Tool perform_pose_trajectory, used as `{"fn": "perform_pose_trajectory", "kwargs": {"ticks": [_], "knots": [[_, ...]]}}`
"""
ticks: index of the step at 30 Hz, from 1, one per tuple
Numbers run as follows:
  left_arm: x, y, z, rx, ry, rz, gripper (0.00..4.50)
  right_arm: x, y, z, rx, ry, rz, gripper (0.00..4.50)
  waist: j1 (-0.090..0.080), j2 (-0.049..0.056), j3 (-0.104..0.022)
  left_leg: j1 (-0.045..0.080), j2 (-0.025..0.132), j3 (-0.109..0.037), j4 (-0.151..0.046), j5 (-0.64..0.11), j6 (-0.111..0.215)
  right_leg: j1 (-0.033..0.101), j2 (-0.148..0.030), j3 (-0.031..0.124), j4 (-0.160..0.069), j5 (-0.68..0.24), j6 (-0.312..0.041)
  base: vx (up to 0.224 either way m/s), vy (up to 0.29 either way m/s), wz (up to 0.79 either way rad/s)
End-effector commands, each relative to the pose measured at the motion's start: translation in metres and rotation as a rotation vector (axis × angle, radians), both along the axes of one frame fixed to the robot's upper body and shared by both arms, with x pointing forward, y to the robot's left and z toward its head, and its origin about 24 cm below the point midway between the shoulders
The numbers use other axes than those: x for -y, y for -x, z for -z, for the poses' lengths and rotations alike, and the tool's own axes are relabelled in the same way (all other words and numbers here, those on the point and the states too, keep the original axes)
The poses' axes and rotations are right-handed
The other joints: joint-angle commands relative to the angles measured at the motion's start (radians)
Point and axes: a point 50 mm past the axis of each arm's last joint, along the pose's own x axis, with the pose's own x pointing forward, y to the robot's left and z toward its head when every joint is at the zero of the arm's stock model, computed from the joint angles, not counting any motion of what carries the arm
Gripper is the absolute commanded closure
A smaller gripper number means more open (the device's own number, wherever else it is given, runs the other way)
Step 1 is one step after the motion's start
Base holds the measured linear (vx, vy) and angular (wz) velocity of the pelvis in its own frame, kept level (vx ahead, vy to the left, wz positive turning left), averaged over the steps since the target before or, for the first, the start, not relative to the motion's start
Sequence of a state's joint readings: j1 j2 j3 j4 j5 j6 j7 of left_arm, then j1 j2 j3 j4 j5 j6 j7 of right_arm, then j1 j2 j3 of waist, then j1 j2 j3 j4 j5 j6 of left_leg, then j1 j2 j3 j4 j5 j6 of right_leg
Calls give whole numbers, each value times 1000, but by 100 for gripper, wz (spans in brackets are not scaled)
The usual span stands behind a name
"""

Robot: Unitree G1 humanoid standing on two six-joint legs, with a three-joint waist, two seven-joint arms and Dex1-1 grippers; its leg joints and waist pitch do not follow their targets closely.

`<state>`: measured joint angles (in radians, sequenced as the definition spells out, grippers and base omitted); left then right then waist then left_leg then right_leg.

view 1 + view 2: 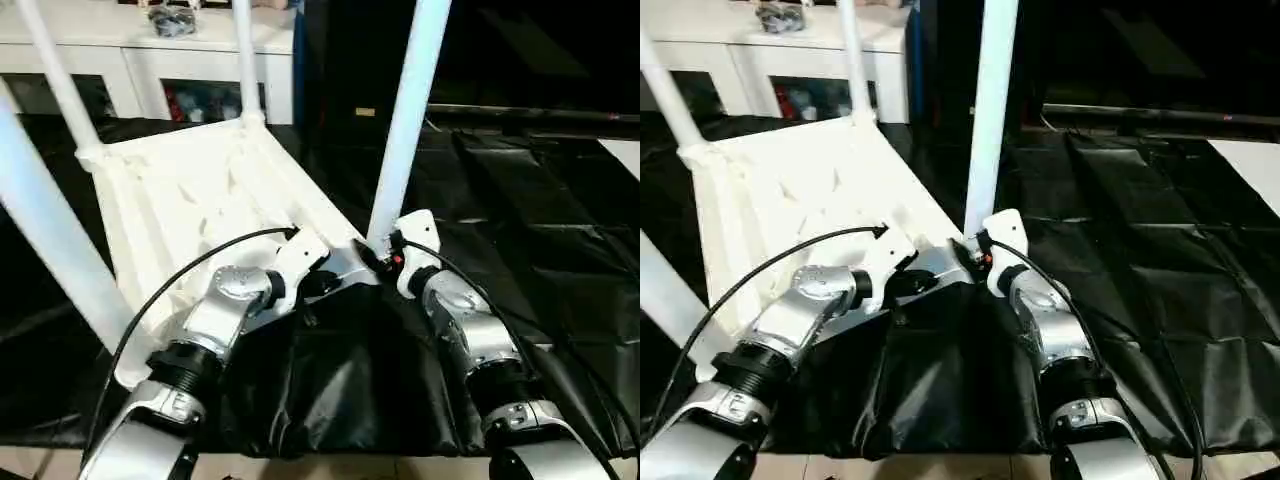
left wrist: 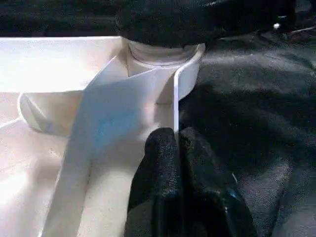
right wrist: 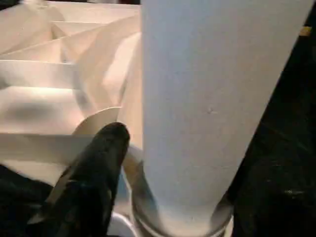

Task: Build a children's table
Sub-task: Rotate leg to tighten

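The white tabletop (image 1: 200, 180) lies upside down on the black cover, ribs facing up. Several white legs stand up from its corner sockets. One leg (image 1: 405, 120) rises from the socket (image 2: 163, 74) at the near right corner. My left gripper (image 2: 178, 143) is at that corner, its two black fingers shut on the thin edge wall of the tabletop. On the other side of the corner, my right gripper (image 1: 383, 252) sits at the base of that leg (image 3: 207, 98). One black finger (image 3: 103, 158) stands a little apart from the leg; the other is hidden behind it.
The black-covered work table (image 1: 520, 250) stretches to the right, and its front edge runs just below my forearms. A white shelf unit (image 1: 150, 50) stands behind the tabletop. A white sheet (image 1: 625, 150) shows at the far right edge.
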<state>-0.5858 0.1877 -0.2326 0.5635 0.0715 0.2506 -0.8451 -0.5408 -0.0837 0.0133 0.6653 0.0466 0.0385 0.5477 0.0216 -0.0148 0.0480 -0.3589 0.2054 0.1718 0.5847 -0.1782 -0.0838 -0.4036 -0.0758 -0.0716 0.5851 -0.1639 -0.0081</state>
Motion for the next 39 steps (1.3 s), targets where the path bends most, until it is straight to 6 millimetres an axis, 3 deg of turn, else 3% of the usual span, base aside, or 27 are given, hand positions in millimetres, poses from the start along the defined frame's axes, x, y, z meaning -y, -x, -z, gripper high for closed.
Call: {"fn": "perform_pose_trajectory", "kwargs": {"ticks": [1,2,4,5,10,13,15,20,24,31,39], "knots": [[20,2,-20,82,77,125,450,-29,14,9,-52,14,-221,100,3,1,-56,1,19,-10,-79,-342,34,39,-60,37,-89,-436,-144,0,0,0],[13,4,-20,73,76,146,450,-20,15,8,-48,51,-270,67,4,2,-58,1,20,-8,-78,-323,36,41,-60,39,-82,-396,-160,0,0,0],[7,6,-21,79,76,188,450,-10,17,7,-39,97,-320,59,3,1,-59,0,21,-5,-76,-303,43,43,-59,41,-77,-351,-178,0,0,0],[5,6,-21,73,76,201,450,-7,18,6,-38,111,-338,59,5,0,-62,1,22,-1,-72,-270,54,44,-58,44,-70,-285,-203,67,-14,4],[-6,12,-23,51,75,294,450,10,23,4,-34,187,-461,59,23,2,-66,8,24,6,-66,-199,74,45,-57,47,-55,-167,-246,0,0,0],[-13,15,-23,35,62,346,450,19,27,3,-49,226,-541,59,32,1,-69,2,26,6,-62,-139,97,52,-55,45,-39,-72,-272,0,0,0],[-17,16,-23,25,55,369,450,21,29,3,-56,243,-568,59,36,0,-67,1,27,7,-63,-146,96,52,-56,44,-39,-86,-273,0,0,0],[-27,18,-23,16,41,384,450,22,29,1,-65,238,-597,74,37,-2,-60,7,28,6,-68,-229,53,45,-59,47,-54,-241,-235,0,0,0],[-29,19,-23,12,42,385,450,20,30,-1,-65,212,-617,103,37,-4,-62,7,29,5,-68,-224,46,45,-59,48,-52,-237,-229,0,0,0],[-32,22,-21,-4,44,394,450,19,34,-1,-70,193,-662,158,38,-7,-65,0,28,6,-64,-162,68,51,-58,47,-41,-148,-250,0,0,0],[-37,23,-21,-21,38,400,450,20,37,-1,-82,179,-691,176,41,-7,-63,3,28,6,-64,-187,61,49,-58,47,-46,-200,-238,0,0,0]]}}
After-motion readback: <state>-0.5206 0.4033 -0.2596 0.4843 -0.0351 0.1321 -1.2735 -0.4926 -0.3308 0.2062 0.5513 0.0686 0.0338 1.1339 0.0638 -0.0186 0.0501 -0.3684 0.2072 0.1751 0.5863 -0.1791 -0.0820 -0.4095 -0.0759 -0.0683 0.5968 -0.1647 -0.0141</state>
